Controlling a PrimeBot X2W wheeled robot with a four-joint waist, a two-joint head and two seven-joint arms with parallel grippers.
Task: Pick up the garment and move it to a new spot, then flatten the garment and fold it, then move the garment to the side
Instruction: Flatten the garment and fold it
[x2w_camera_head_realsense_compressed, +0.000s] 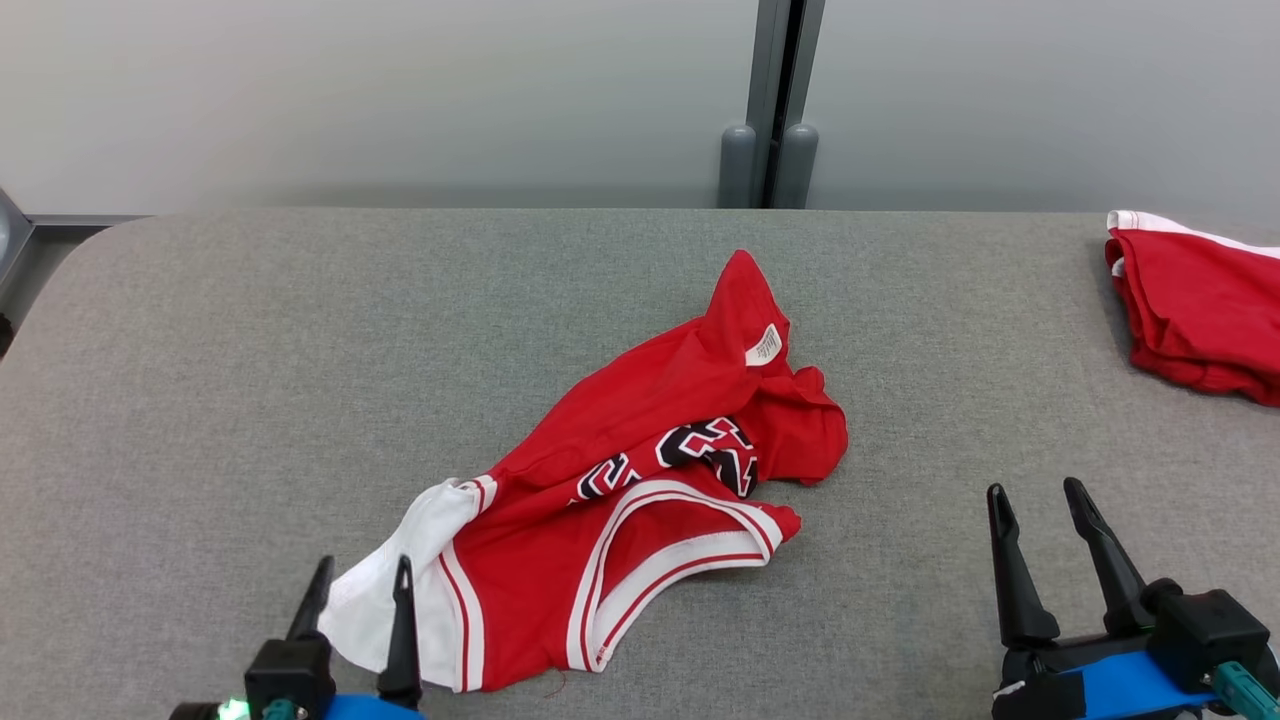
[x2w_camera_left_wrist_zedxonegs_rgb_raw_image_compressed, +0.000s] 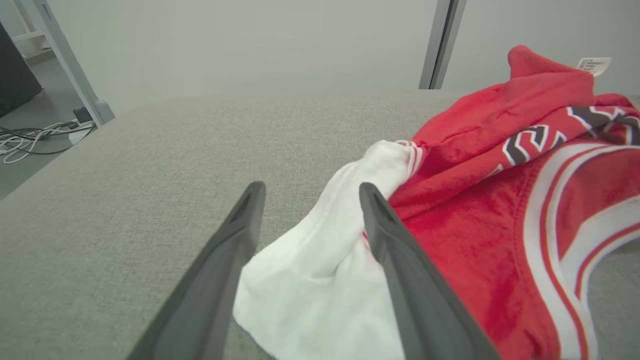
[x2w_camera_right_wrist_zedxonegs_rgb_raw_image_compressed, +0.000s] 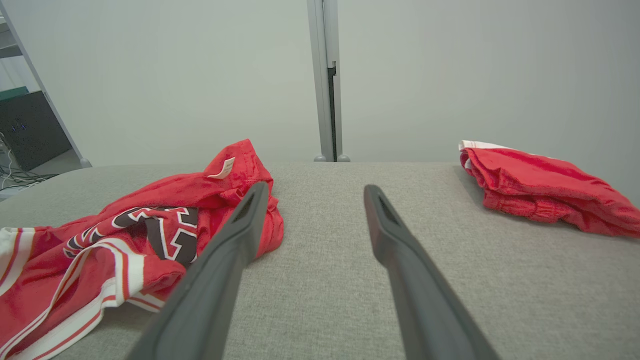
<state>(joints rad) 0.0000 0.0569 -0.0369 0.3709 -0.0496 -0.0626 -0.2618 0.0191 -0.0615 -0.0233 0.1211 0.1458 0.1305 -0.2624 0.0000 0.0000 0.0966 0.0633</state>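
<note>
Standing wide open at the near left edge of the table (x2w_camera_head_realsense_compressed: 250, 350), the left hand (x2w_camera_head_realsense_compressed: 364, 562) holds nothing. Its two fingers point away from the robot, with the white sleeve (x2w_camera_head_realsense_compressed: 420, 540) of the garment (x2w_camera_head_realsense_compressed: 640, 400) right at their tips. In the left wrist view the white cloth lies in the gap between the fingers and runs under the right-side one. Whether either finger touches it I cannot tell.

From that white corner the crumpled red garment stretches diagonally up and to the right across the middle of the table. It passes a white-banded opening and some dark lettering, and ends at a raised peak carrying a small label (x2w_camera_head_realsense_compressed: 764, 345). Its long axis therefore runs from near left to far centre, and the near end is the one at the left hand.

The right hand (x2w_camera_head_realsense_compressed: 1033, 487) is open too and empty, over bare table well off the garment's right side. The nearest cloth to it is the red hem, off to its left.

My judgement is that the first lift belongs to the left hand, closing on the white corner, while the right would have to cross leftward to reach the far end.

A second, folded red garment (x2w_camera_head_realsense_compressed: 1200, 310) sits at the far right edge, apart from all this.
</note>
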